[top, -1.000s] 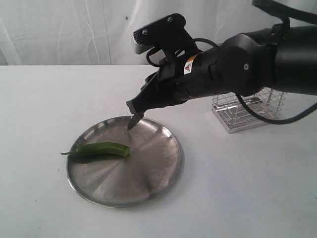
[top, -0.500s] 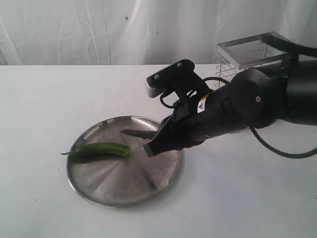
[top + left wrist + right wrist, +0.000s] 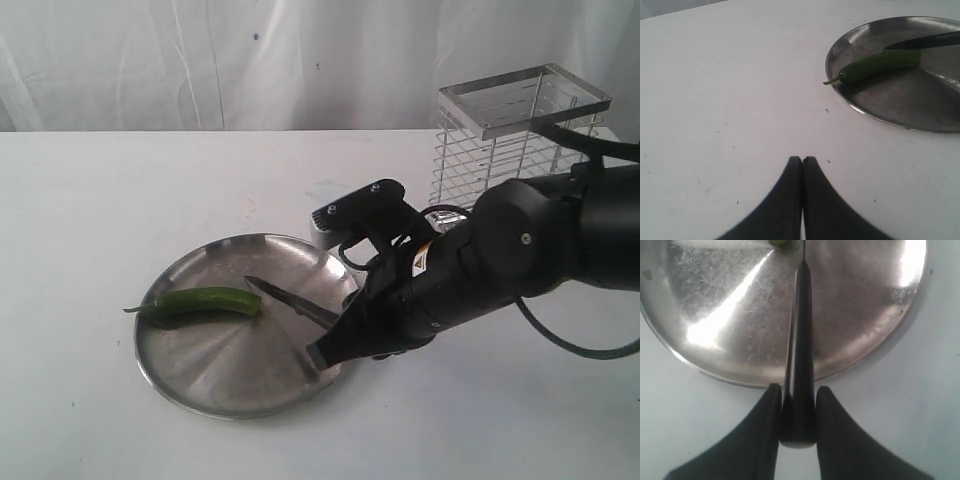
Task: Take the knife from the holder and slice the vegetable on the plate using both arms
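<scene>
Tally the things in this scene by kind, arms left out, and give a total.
knife: 1
vegetable: 1
plate: 1
holder: 1
Total: 4

from the left side the table (image 3: 90,200) is open up to the plate (image 3: 200,385), so the vegetable (image 3: 205,301) can be reached there at its stem end. from the right, the knife (image 3: 285,295) and the right arm (image 3: 500,260) block the plate's right part. the holder (image 3: 500,150) stands behind this arm.
</scene>
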Robot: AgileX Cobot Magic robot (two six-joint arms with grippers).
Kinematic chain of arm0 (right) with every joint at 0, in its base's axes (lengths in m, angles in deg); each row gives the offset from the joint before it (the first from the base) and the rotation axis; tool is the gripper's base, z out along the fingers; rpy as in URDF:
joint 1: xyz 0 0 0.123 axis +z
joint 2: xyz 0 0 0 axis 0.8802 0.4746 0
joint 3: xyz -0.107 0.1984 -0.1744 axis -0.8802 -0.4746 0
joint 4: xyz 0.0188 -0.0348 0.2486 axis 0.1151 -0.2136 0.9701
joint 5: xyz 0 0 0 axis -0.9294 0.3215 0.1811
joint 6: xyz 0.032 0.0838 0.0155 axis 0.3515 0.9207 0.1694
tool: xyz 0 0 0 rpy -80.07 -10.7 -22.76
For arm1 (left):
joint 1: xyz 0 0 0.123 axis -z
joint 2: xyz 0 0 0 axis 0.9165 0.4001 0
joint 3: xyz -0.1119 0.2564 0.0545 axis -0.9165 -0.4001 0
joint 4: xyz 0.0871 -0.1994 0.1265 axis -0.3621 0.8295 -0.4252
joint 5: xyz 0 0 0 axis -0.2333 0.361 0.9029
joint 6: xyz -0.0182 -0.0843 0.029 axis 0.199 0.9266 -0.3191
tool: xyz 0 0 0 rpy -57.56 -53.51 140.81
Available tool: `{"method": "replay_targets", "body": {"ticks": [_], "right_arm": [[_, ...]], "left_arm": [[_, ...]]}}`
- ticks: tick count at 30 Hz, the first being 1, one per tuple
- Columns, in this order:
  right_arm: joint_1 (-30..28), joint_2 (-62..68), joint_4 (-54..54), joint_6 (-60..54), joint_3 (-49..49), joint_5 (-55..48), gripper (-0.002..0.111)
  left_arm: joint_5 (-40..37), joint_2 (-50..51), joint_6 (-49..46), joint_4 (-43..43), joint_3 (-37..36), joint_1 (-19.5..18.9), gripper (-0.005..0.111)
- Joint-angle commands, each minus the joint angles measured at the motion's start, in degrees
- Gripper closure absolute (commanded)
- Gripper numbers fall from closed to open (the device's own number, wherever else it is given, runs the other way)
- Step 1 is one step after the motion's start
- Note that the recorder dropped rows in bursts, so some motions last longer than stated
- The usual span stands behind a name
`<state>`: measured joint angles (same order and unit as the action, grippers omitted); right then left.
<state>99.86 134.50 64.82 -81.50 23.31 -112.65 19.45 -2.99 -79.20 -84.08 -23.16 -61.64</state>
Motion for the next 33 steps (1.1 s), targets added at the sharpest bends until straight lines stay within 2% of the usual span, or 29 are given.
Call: {"method": "replay_targets", "body": {"ticks": [1, 21, 29, 33], "right_arm": [[0.0, 2.3, 0.6, -0.4, -0.2, -2.6, 0.108], [0.0, 6.5, -0.8, -2.5, -0.2, -4.2, 0.108], [0.0, 6.5, -2.4, -4.9, -0.2, -11.1, 0.108], [0.0, 6.4, -2.1, -4.9, -0.2, -11.2, 0.108]], "left_arm": [[0.2, -0.2, 0.1, 0.6, -0.2, -0.1, 0.107], [0.2, -0.2, 0.1, 0.6, -0.2, -0.1, 0.107], [0.2, -0.2, 0.1, 0.6, -0.2, -0.1, 0.107], [0.2, -0.2, 0.1, 0.6, -0.2, -0.1, 0.107]]}}
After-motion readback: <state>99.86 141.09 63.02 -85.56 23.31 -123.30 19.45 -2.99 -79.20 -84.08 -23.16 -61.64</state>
